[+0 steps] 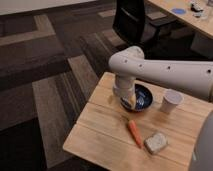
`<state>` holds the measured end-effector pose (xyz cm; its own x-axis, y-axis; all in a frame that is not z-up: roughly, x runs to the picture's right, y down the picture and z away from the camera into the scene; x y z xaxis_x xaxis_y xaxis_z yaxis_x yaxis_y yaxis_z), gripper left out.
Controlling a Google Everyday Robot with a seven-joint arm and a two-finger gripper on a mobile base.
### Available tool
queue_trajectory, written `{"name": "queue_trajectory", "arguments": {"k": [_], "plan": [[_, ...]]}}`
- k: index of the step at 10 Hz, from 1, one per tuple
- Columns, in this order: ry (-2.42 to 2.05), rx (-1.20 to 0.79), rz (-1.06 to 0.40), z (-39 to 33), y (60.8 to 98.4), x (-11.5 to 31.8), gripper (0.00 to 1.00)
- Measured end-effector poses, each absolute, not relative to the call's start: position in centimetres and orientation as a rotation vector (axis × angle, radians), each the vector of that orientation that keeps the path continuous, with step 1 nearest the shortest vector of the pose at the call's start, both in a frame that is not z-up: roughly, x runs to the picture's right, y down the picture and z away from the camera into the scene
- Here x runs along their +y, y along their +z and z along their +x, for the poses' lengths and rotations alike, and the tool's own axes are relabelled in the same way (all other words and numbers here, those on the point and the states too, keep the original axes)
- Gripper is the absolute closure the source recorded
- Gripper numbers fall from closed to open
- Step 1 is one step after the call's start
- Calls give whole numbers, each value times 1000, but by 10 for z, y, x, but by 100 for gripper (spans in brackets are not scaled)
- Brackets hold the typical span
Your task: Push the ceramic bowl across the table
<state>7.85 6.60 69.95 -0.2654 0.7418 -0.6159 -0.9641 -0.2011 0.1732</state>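
Observation:
The ceramic bowl (141, 97) is dark blue with a patterned inside and sits on the small wooden table (100, 127), near its far middle. My white arm reaches in from the right, bends at the elbow (126, 61) and points down. My gripper (125, 100) is high above the table, in front of the bowl's left rim in the view. The arm hides part of the bowl's left side.
A white cup (171, 101) stands right of the bowl. An orange carrot (134, 133) and a piece of bread (156, 142) lie nearer the front. A black office chair (131, 22) and a long desk (187, 15) stand behind, with dark carpet to the left.

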Motion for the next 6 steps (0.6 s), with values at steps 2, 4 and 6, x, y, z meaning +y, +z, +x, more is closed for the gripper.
{"name": "queue_trajectory", "arguments": {"k": [2,4,6], "plan": [[1751,638,-480,77,700,66,35],[1750,639,-482,76,700,66,35],[1791,685,-425,112,712,70,35]]}}
